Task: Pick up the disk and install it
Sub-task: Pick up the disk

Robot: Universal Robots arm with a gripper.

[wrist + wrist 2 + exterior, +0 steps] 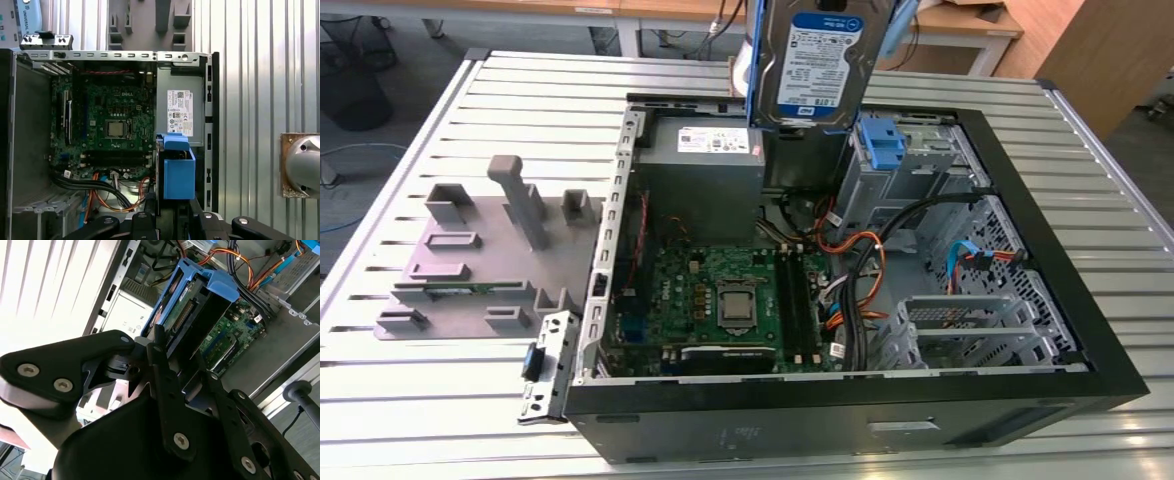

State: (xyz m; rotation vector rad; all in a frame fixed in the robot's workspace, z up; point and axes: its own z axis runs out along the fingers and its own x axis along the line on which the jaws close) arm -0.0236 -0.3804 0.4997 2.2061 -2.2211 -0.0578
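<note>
Your pincer (179, 352) is clamped on the disk (821, 62), which hangs over the open computer case (854, 425) above the power supply (700, 165), so any slip or tilt could drop it onto the motherboard (720, 300) or snag the cables (867, 252).

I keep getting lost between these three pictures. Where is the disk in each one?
Exterior view: the disk hangs upright at the top centre, above the open case.
Second wrist view: seen edge-on in its blue frame, just beyond the end effector.
First wrist view: the blue frame sits in front of the stickered power supply.
Shared landmark: the green motherboard.
</note>
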